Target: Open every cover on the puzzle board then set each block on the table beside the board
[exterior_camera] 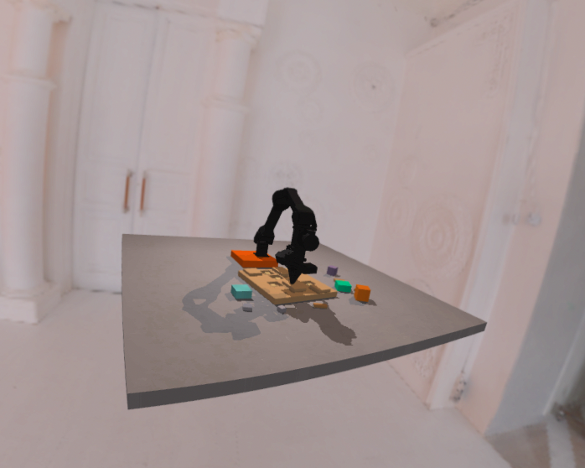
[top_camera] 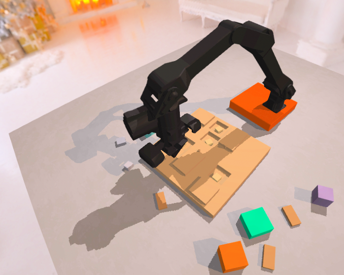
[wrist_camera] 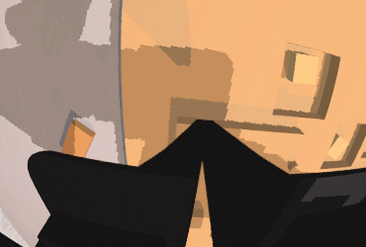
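The tan puzzle board (top_camera: 249, 159) (exterior_camera: 313, 292) (wrist_camera: 218, 6) lies in the middle of the table. Three wells show small tan blocks: two at the back (top_camera: 218, 129) (top_camera: 209, 142) and one near the front (top_camera: 217, 177); the wrist view shows two wells with their blocks (wrist_camera: 306, 68). Raised covers (top_camera: 184, 164) (top_camera: 204, 189) (top_camera: 231, 142) lie beside the wells. My gripper (top_camera: 173, 154) (exterior_camera: 292, 280) (wrist_camera: 203, 128) is shut and empty, pointing down with its tips at the board's surface near the left edge, by a shaded cover.
On the table by the board's front right lie a green cube (top_camera: 256, 222), an orange cube (top_camera: 231, 256), a purple cube (top_camera: 322, 195) and small tan slabs (top_camera: 291, 215) (top_camera: 268, 257) (top_camera: 160, 200). Two small grey cubes (top_camera: 120, 141) (top_camera: 128, 165) and a teal block (exterior_camera: 240, 291) lie to the left. The arm's orange base (top_camera: 255, 103) stands behind.
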Tool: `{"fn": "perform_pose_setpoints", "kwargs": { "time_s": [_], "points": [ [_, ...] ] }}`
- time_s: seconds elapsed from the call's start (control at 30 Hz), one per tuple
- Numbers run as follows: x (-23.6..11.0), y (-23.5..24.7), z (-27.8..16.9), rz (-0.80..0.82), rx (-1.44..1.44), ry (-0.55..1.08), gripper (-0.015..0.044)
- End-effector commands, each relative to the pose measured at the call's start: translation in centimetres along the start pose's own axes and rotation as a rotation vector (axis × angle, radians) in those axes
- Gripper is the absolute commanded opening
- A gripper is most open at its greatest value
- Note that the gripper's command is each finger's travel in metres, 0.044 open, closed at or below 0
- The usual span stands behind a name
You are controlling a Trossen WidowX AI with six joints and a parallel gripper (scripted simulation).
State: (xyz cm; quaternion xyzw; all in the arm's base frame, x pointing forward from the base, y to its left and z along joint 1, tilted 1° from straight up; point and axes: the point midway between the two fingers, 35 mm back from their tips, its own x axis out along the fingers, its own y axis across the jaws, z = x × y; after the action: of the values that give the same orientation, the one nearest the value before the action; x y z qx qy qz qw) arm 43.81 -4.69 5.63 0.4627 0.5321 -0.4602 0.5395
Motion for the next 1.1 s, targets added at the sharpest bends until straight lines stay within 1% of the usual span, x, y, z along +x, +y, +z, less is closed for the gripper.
{"fn": "perform_pose_setpoints", "kwargs": {
  "time_s": [0.0,0.43,0.5,1.07],
  "points": [
    [-0.7,0.1,-0.1,0.004,0.004,0.002,0.0],
    [-2.4,0.0,-0.1,0.004,0.004,0.002,0.0],
    [-2.0,-0.3,0.0,0.0,-0.05,0.0,0.0],
    [-4.2,-8.8,-0.2,-0.004,-1.317,0.004,0.0]
  ]
}}
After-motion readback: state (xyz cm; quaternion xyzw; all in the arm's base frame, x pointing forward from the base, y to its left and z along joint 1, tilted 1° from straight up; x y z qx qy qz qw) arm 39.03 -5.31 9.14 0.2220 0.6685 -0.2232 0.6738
